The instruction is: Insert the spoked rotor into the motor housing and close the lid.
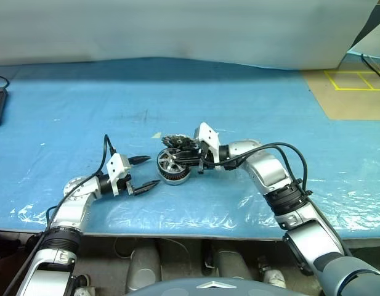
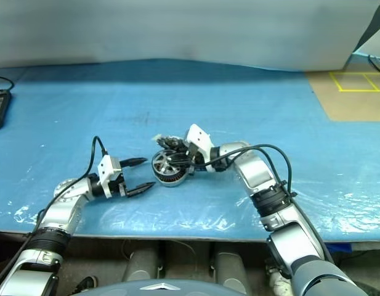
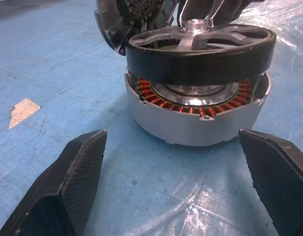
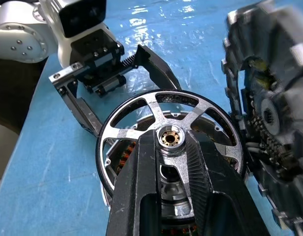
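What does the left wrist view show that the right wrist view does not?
Left wrist view alone: the side gap between the rotor and the housing, with the full arc of copper windings, and a pale patch on the blue sheet.

Right wrist view alone: the rotor's spoked top face, pinched at its hub by the right end effector, and the open left end effector.

Both: rotor, housing, and the lid propped behind.

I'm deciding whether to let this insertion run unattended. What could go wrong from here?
1. The spoked rotor, pinched at its hub by the right gripper, sits tilted above the motor housing; lowered like that, it may jam on the rim or scrape the copper windings.
2. The left gripper is open beside the housing, not holding it, so a push could slide the housing on the blue sheet.
3. The lid stands on edge right behind and could be knocked over.
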Tool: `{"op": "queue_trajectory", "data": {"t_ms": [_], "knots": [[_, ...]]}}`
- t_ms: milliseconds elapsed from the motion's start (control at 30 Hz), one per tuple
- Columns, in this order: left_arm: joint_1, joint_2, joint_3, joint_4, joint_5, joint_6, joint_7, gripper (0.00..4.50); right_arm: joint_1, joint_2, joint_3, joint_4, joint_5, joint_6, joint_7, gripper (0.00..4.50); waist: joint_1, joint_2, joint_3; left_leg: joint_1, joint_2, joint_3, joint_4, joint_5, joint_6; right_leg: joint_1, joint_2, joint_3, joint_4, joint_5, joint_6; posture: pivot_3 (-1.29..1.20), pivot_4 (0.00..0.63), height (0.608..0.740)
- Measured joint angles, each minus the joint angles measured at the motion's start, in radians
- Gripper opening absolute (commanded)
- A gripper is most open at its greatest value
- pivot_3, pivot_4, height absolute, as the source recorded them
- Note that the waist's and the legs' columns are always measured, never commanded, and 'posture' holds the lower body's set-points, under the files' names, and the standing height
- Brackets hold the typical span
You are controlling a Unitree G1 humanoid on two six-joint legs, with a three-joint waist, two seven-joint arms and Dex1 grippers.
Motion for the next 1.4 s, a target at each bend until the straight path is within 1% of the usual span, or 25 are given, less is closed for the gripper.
{"op": "queue_trajectory", "data": {"t_ms": [400, 467, 633, 733, 833, 967, 1067, 1167, 1300, 1367, 1400], "knots": [[0.0, 0.0, 0.0, 0.0, 0.0, 0.0, -0.003, 4.5, 0.012, -0.008, 0.001, 0.002, -0.009, -0.021, 0.005, 0.35, 0.0, 0.0, 0.0, 0.0, 0.0, 0.0, 0.0, 0.0, 0.0, 0.0, 0.0, 0.0, 0.0, 0.0, 0.0, 0.0, 0.15, 0.74], [0.0, 0.0, 0.0, 0.0, 0.0, 0.0, -0.003, 4.5, 0.012, -0.008, 0.004, 0.002, -0.015, -0.029, 0.008, 1.09, 0.0, 0.0, 0.0, 0.0, 0.0, 0.0, 0.0, 0.0, 0.0, 0.0, 0.0, 0.0, 0.0, 0.0, 0.0, 0.0, 0.15, 0.74], [0.0, 0.0, 0.0, 0.0, 0.0, 0.0, -0.003, 4.5, 0.012, 0.003, 0.006, 0.026, -0.03, -0.061, -0.01, 2.75, 0.0, 0.0, 0.0, 0.0, 0.0, 0.0, 0.0, 0.0, 0.0, 0.0, 0.0, 0.0, 0.0, 0.0, 0.0, 0.0, 0.15, 0.74], [0.0, 0.0, 0.0, 0.0, 0.0, 0.0, -0.003, 4.5, 0.012, 0.02, -0.003, 0.027, -0.025, -0.064, -0.021, 2.75, -0.001, 0.0, 0.0, 0.0, 0.0, 0.0, 0.0, 0.0, 0.0, 0.0, 0.0, 0.0, 0.0, 0.0, 0.0, 0.0, 0.15, 0.74], [0.0, 0.0, 0.0, 0.001, 0.0, 0.0, -0.003, 4.5, 0.012, 0.01, -0.012, 0.009, -0.009, -0.044, -0.005, 2.75, 0.0, 0.0, 0.0, 0.0, 0.0, 0.0, 0.0, 0.0, 0.0, 0.0, 0.0, 0.0, 0.0, 0.0, 0.0, 0.0, 0.15, 0.74], [-0.002, 0.001, 0.0, 0.003, 0.0, 0.0, -0.003, 4.5, 0.035, -0.029, -0.036, -0.098, 0.055, 0.054, 0.022, 2.75, 0.002, 0.0, 0.0, 0.0, 0.0, 0.0, 0.0, -0.001, 0.001, 0.0, 0.0, 0.0, 0.0, 0.0, 0.0, 0.0, 0.15, 0.74], [-0.003, 0.002, 0.002, 0.007, 0.0, 0.0, -0.003, 4.5, 0.059, -0.052, -0.06, -0.142, 0.084, 0.097, 0.018, 2.75, 0.002, 0.0, 0.0, 0.0, 0.0, 0.0, 0.0, -0.001, 0.001, 0.0, 0.0, 0.0, 0.0, 0.0, 0.0, 0.0, 0.15, 0.74], [-0.003, 0.003, 0.002, 0.01, 0.0, 0.0, -0.003, 4.5, 0.073, -0.052, -0.069, -0.145, 0.089, 0.11, 0.0, 2.24, -0.001, 0.0, 0.0, 0.001, 0.0, 0.0, 0.0, -0.001, 0.001, 0.0, 0.0, 0.0, 0.0, 0.0, 0.0, 0.0, 0.15, 0.74], [-0.003, 0.005, 0.004, 0.011, -0.002, 0.0, -0.002, 4.5, 0.073, -0.019, -0.063, -0.112, 0.083, 0.1, -0.027, 0.95, -0.001, 0.0, 0.0, 0.001, 0.0, 0.0, 0.0, -0.001, 0.001, 0.0, 0.0, 0.0, 0.0, 0.0, 0.0, 0.0, 0.15, 0.74], [-0.003, 0.012, 0.005, 0.011, -0.004, 0.001, -0.002, 4.5, 0.073, -0.002, -0.047, -0.09, 0.075, 0.097, -0.033, 0.23, -0.001, 0.0, 0.0, 0.0, 0.0, 0.0, 0.0, -0.001, 0.001, 0.0, 0.0, 0.0, 0.0, 0.0, 0.0, 0.0, 0.15, 0.74], [-0.003, 0.016, 0.006, 0.011, -0.004, 0.001, -0.001, 4.5, 0.072, 0.009, -0.041, -0.078, 0.072, 0.093, -0.036, 0.04, -0.001, 0.0, 0.0, 0.0, 0.0, 0.0, 0.0, -0.001, 0.001, 0.0, 0.0, 0.0, 0.0, 0.0, 0.0, 0.0, 0.15, 0.74]]}}
